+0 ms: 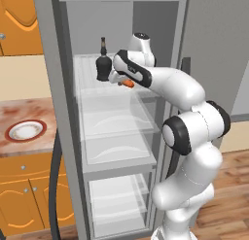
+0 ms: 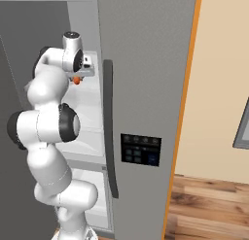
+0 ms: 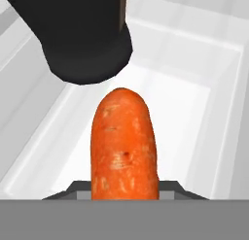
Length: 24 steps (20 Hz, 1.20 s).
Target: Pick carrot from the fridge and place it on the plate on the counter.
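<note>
Carrot (image 3: 125, 146) base behind grey band

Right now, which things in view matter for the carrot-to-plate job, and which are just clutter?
Job:
carrot, shut in the gripper
fridge, open, where the carrot sits
plate, bare
counter under the plate

Lying about:
dark bottle on the top shelf beside the gripper
orange cupboards under the counter

From behind my left, one base camera looks forward and down into the open fridge (image 1: 121, 132); its twin, behind my right, faces the fridge door. Both share my arm. My hand camera sits close against the carrot (image 3: 125, 144).
</note>
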Tool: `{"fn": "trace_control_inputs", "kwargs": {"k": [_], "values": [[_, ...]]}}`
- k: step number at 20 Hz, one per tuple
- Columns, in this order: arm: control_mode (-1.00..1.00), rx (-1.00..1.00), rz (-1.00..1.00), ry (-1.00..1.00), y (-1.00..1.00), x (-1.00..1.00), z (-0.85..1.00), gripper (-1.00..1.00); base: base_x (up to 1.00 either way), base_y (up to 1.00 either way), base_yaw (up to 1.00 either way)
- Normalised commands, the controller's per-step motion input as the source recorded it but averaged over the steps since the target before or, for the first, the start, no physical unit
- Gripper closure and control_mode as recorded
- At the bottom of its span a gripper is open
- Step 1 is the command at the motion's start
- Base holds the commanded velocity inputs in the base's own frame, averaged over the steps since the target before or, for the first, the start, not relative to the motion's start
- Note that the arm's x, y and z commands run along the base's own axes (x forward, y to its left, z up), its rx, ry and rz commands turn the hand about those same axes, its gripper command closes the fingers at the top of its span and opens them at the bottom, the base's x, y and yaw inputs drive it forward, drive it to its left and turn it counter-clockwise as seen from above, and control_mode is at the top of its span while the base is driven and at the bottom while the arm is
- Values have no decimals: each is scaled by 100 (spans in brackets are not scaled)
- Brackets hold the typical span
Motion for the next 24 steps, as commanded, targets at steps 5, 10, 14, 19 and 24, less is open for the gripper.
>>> {"fn": "trace_control_inputs", "kwargs": {"k": [5,10,14,19,24], "values": [[-100,0,-9,-16,0,-51,0,100,0,0,0],[-100,0,-16,-20,0,-49,8,100,0,0,0],[-100,1,-17,-11,-5,-53,27,100,0,0,0],[-100,1,-20,-1,-4,-52,35,100,0,0,0],[-100,1,-22,4,-2,-60,39,100,0,0,0]]}}
